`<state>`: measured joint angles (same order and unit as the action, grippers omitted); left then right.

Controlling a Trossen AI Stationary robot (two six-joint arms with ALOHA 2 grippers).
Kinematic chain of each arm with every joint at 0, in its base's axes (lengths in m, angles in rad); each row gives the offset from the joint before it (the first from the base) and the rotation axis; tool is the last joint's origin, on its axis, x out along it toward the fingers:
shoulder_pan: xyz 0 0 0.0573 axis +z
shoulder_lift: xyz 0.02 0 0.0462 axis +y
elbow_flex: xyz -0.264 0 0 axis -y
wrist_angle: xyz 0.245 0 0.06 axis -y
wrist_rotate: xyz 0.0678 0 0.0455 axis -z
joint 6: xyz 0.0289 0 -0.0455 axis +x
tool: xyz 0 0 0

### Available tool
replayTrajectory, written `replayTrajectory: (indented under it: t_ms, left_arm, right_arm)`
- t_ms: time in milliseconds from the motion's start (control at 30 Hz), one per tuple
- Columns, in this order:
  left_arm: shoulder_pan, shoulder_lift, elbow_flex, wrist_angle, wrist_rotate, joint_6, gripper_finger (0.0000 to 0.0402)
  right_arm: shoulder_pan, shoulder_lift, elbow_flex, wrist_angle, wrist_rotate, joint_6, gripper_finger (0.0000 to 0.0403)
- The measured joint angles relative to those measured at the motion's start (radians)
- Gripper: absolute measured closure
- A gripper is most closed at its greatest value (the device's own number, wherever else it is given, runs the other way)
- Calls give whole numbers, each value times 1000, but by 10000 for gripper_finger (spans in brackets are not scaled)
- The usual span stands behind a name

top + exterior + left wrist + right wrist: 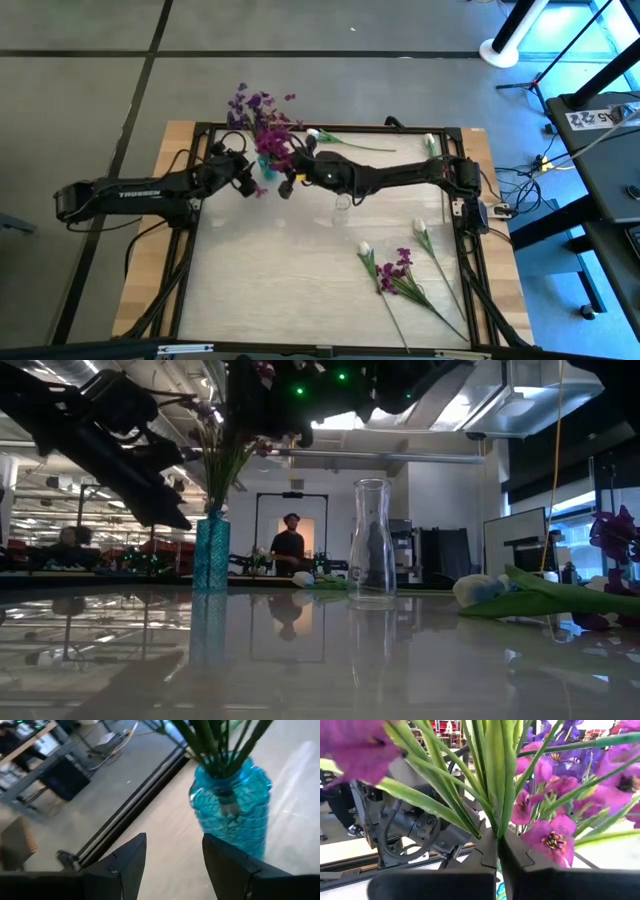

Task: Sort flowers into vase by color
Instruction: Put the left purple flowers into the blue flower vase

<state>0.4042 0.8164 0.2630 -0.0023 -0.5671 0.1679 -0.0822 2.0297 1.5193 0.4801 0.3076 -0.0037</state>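
Observation:
A blue glass vase [266, 172] [211, 555] [232, 805] stands near the table's far left and holds several green stems. Purple blossoms [262, 118] [555, 785] spread above it. My right gripper [292, 178] [498, 837] reaches in from the right and is shut on this bunch just above the vase. My left gripper [248, 180] [175, 840] is open, close to the vase's left side and clear of it. An empty clear glass vase [343, 205] [371, 545] stands upright at mid-table. My right gripper pinches the green stems and leaves [492, 815] of the purple bunch between its two fingers, below the blossoms. The fingers come from the table's right side and lie across the stems. The bunch stands roughly upright, with its lower stems [215, 750] inside the blue vase.
A white tulip [335, 138] lies by the far edge. On the near right of the table lie two white tulips [365, 250] [422, 232] and a purple stem [400, 272] [540, 595]. People stand in the room beyond the table.

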Motion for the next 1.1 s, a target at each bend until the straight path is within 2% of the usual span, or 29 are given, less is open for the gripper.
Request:
replayTrajectory:
  t_ms: [133,233,367,467,533,567,633,733,767,833,933,1100]
  left_arm:
    - [0,-13,0,0,68,3,212]
    - [0,-12,0,3,76,35,212]
    - [30,-13,0,123,73,152,212]
    - [83,-13,0,180,-5,253,212]
    - [124,-13,0,184,-86,256,212]
    - [148,-13,0,182,-92,243,212]
    - [198,-8,0,180,-20,190,212]
    - [265,22,0,201,253,95,212]
    - [280,36,0,226,301,74,212]
    - [294,68,0,306,317,68,212]
    - [305,124,0,401,335,138,212]
    - [346,225,0,491,516,170,212]
  right_arm:
    - [-24,0,67,-97,-39,1,400]
    - [-39,0,116,-194,-41,23,400]
    - [-45,-1,138,-250,-41,26,400]
    - [-48,-1,139,-263,-57,43,400]
    - [-52,-10,140,-288,-77,80,400]
    - [-56,-13,140,-296,-89,89,400]
    - [-63,-13,140,-298,-115,108,400]
    - [-71,-13,140,-306,-142,109,400]
    - [-71,-13,140,-310,-144,109,400]
    - [-75,-13,140,-324,-144,108,400]
    - [-75,-13,141,-335,-167,106,400]
    - [-82,-13,140,-353,-213,127,400]
